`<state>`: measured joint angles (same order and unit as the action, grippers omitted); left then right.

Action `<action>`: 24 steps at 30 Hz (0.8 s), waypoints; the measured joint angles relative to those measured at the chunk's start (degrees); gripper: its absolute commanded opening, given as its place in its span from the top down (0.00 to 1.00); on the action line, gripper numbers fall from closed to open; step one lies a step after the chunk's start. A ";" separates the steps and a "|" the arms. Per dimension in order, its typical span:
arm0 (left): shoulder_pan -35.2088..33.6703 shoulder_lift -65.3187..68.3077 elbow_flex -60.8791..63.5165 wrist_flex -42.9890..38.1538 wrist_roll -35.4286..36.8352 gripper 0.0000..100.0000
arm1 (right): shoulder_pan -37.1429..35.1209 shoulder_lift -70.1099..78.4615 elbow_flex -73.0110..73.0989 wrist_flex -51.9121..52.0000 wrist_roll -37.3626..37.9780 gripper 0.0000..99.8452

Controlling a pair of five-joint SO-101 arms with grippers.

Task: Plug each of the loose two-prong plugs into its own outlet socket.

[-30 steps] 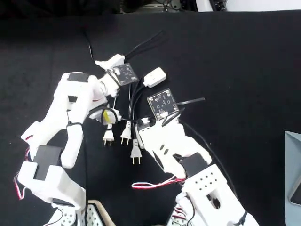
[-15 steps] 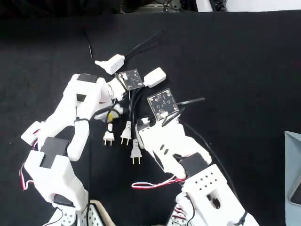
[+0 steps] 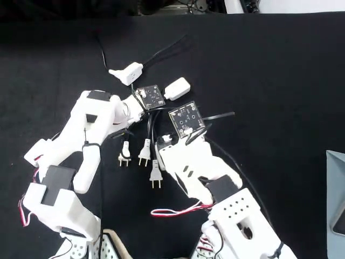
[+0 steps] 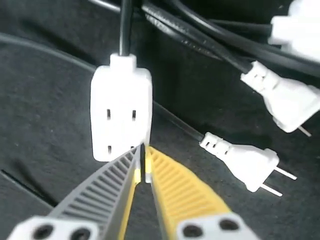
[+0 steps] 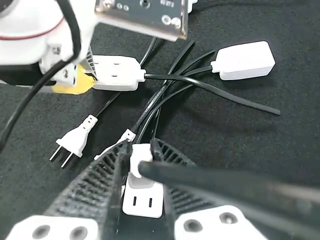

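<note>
My left gripper [image 4: 142, 161] is shut, and its grey and yellow fingertips touch the end of a white outlet socket [image 4: 121, 114] lying flat on the black cloth. That same socket [image 5: 117, 73] also shows in the right wrist view, beside the left gripper [image 5: 91, 70]. My right gripper [image 5: 141, 146] is shut on a white plug seated in a second white outlet socket [image 5: 142, 199], the plug's black cord running out between the fingers. Three loose two-prong plugs [image 3: 124, 156] [image 3: 144, 154] [image 3: 156, 175] lie side by side between the arms. Two of the plugs [image 4: 241, 162] [image 4: 287, 104] sit close to the left gripper.
Two further white sockets [image 3: 128, 73] [image 3: 177, 88] rest at the far end of the bundle of black cords [image 3: 161, 53]. A red and white wire [image 3: 172, 210] loops by the right arm's base. A grey box [image 3: 337, 205] stands at the right edge.
The left arm's wrist has moved only a little, and its yellow finger is now hidden from above. The right arm and the plugs have stayed put.
</note>
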<state>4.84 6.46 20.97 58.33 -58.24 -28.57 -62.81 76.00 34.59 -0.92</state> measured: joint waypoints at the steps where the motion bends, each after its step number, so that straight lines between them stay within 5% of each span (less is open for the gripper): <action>1: -0.09 0.00 0.09 0.09 0.70 0.96 | 0.00 0.00 0.00 0.00 0.00 0.99; 8: -2.46 0.00 -2.29 0.18 10.81 0.67 | 0.00 0.00 0.00 0.00 0.00 0.99; 13: -2.73 0.00 -4.31 -0.18 18.11 0.67 | 0.00 0.00 0.00 0.00 0.00 0.99; 24: -2.64 8.62 -9.49 -8.00 14.95 0.67 | 0.00 0.00 0.00 0.00 0.00 0.99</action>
<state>2.20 15.08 11.47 50.33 -43.30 -28.57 -62.81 76.00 34.59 -0.92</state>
